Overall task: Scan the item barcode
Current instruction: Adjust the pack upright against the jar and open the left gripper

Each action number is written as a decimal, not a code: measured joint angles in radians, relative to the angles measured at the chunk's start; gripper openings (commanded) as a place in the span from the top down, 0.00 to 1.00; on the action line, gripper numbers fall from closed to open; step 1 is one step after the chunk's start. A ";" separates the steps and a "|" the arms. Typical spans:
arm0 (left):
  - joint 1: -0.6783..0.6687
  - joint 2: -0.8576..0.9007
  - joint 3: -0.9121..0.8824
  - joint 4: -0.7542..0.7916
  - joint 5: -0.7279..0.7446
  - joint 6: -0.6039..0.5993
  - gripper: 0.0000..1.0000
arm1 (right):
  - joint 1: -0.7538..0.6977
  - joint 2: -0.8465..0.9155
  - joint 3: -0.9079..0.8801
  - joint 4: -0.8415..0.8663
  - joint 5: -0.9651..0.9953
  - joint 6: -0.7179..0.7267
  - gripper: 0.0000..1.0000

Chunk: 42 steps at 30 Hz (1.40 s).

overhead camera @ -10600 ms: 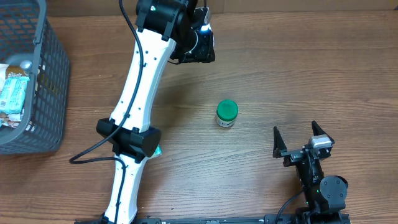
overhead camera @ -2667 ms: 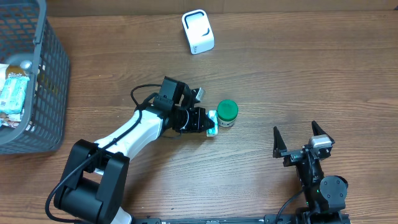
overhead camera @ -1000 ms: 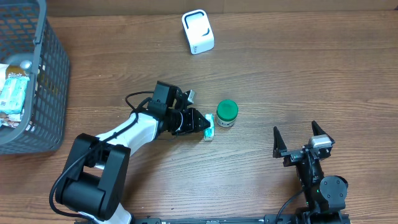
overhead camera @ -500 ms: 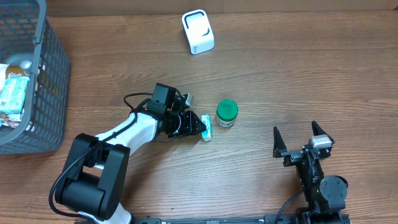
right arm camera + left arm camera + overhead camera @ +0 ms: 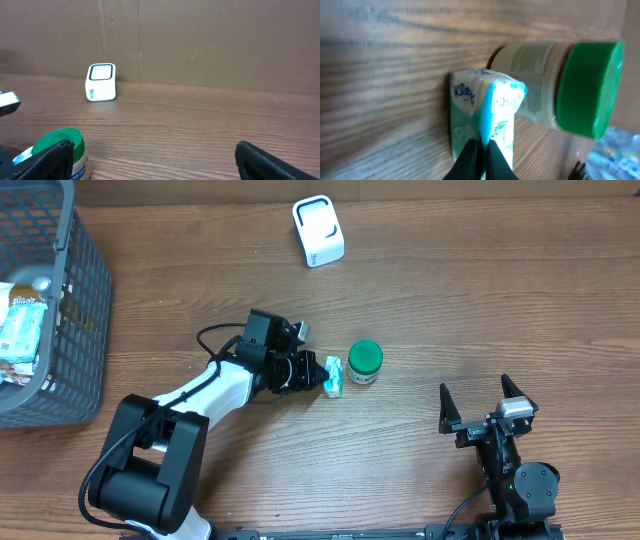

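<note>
A small teal and white Kleenex tissue pack [image 5: 334, 377] rests on the wooden table, touching a green-lidded jar [image 5: 365, 362]. My left gripper [image 5: 322, 374] is shut on the pack's thin upper seam. In the left wrist view the black fingertips [image 5: 470, 159] pinch the seam of the pack [image 5: 470, 107], with the jar [image 5: 585, 90] right behind it. The white scanner [image 5: 319, 231] stands at the table's far edge, well apart from the pack. At the near right my right gripper [image 5: 487, 402] stands open and holds nothing.
A grey mesh basket [image 5: 85, 300] with several packaged goods sits at the far left. The right wrist view shows the scanner [image 5: 101, 82] before a brown cardboard wall, and the jar [image 5: 60, 150] at lower left.
The left jaws have closed onto the tissue pack's seam. The pack has shifted slightly toward the jar. The right arm has stayed still.
</note>
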 measured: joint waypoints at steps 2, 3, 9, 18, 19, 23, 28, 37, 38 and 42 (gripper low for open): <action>0.000 0.000 0.000 0.021 -0.005 -0.027 0.96 | 0.000 0.000 0.000 0.000 0.000 0.000 0.00; 0.000 0.000 0.000 0.027 -0.005 -0.038 0.96 | 0.000 0.000 0.000 -0.001 0.000 0.000 0.00; 0.000 0.000 0.000 0.038 -0.010 -0.075 0.90 | 0.000 0.000 0.000 0.000 0.000 0.000 0.00; 0.000 0.000 0.000 0.045 -0.011 -0.088 0.71 | 0.000 0.000 0.000 0.000 0.000 0.000 0.00; 0.000 0.000 -0.001 0.057 -0.006 -0.084 0.66 | 0.000 0.000 0.000 -0.001 0.000 0.000 0.00; 0.000 0.000 -0.005 0.141 0.048 -0.056 0.51 | 0.000 0.000 0.000 0.000 0.000 0.000 0.00; 0.000 0.000 -0.005 0.202 0.116 -0.042 0.37 | 0.000 0.000 0.000 0.000 0.001 0.000 0.00; 0.000 0.000 0.030 0.130 0.148 -0.025 0.35 | 0.000 0.000 0.000 0.000 0.000 0.000 0.00; 0.000 -0.002 0.042 0.106 0.147 -0.021 0.35 | 0.000 0.000 0.000 0.000 0.000 0.000 0.00; 0.000 -0.009 0.077 0.037 0.126 -0.003 0.35 | 0.000 0.000 0.000 -0.001 0.000 0.000 0.00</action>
